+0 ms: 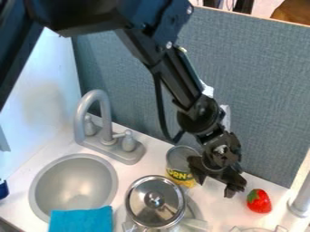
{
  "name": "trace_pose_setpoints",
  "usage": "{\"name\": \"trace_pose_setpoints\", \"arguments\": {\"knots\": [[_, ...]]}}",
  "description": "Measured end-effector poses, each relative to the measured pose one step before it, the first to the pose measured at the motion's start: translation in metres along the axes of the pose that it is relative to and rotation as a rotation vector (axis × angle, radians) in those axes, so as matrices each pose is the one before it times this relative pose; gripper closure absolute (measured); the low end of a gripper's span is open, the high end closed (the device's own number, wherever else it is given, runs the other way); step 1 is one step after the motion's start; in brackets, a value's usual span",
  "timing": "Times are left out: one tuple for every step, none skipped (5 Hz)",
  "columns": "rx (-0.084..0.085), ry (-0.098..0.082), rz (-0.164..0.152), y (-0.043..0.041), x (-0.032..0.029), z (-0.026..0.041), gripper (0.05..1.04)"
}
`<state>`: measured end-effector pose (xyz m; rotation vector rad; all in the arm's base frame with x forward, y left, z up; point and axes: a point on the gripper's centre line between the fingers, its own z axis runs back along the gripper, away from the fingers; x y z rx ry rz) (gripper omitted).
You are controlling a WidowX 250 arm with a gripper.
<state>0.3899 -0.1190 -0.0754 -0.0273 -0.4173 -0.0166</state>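
"Closest stuff first, quick?"

"Blue cloth [82, 220], bottom edge, over the near side of the sink [45, 186]. Right of that, round metal lid [140, 210] with a knob, sitting on a silver metal pot [195, 224]. Further right, top of some clear thing [257, 229], cut off by the edge. Can't tell what it is."

"Next row?"

"Red strawberry [259, 204], green leafy top, lying on the white surface [221, 210]. Silvery post [300, 204] just beside it, right edge. Small dark blue item [3, 190] way over at the left edge, mostly cut off."

"And your tool?"

"My tool [215, 187] hangs low, pointing down, between the can and the strawberry. Fingers [235, 182] spread, nothing pinched."

"Where's the can?"

"Can [180, 159], yellow and grey, upright on the surface, behind the lid and right by my tool. One finger overlaps its right side from here; can't tell if I touch it."

"Anything farther back?"

"Grey faucet [104, 106] with two handles, behind the sink, its spout curving toward the basin. Grey fabric panel [266, 72] stands along the back, white wall [51, 95] at the left. My black arm [178, 84] comes in from the upper left, slanting down in front of the panel. A bit of something white [225, 117] pokes out behind it."
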Motion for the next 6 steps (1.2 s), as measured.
{"name": "trace_pose_setpoints", "arguments": {"knots": [[0.0133,0.0066,0.0064,0.01346,-0.00486,-0.00204,0.083],[0.0098,0.0049,0.0127,0.01332,-0.00112,-0.00179,0.083],[-0.0023,-0.0363,0.0101,0.00446,0.0127,0.01228,0.083],[-0.017,0.0313,0.0023,0.00184,-0.00557,0.00133,0.083],[-0.0364,-0.0154,0.0091,-0.00458,0.00503,0.02449,0.083],[-0.0318,-0.0157,-0.0114,-0.01208,-0.00331,0.03161,0.083]]}}
